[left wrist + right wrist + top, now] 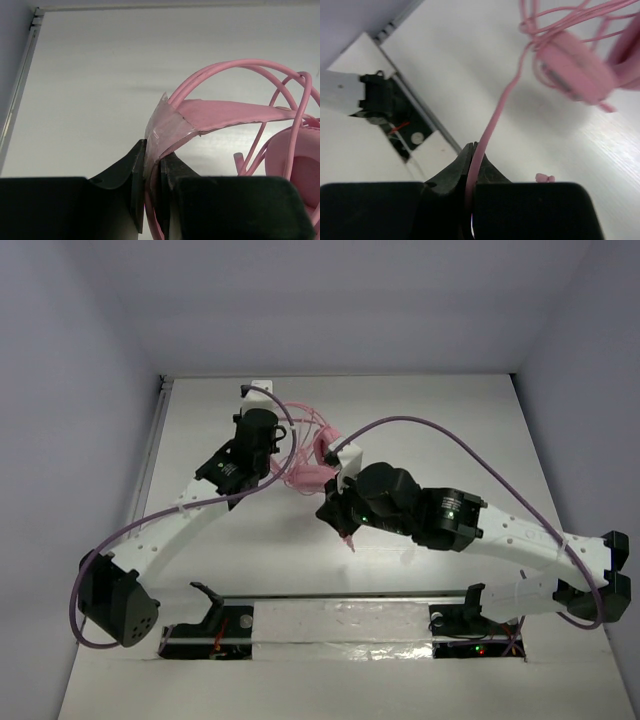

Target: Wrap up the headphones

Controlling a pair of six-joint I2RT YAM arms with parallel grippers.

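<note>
Plain white worktop (pixel 200 440) with pale grey walls (pixel 60 390) closing it in, and that's what everything is above. Starting at the left of the overhead view, the left claw (pixel 153 156) is reaching toward the upper middle of the frame. It's squeezing tight on the flat pink strap of the headband (pixel 225 114), right at the end where something clear and crinkly is wrapping it. The thin pink wires of the band are arching up and over to the right from there.

The headphones (pixel 303 472) are held up over the upper middle of the worktop, between the two claws. One padded cup (pixel 295 162) is showing at the lower right of the left wrist view.

Moving right, the right claw (pixel 475 151) is pinching all the way down on the thin pink cable (pixel 496 112). That cable is running from the jaws up toward a blurry cup in the upper right of the right wrist view. A small pink bit (pixel 545 177) is hanging in the air just right of that claw, the end of the cable. A purple cable (pixel 450 440) is arcing over the right arm.
</note>
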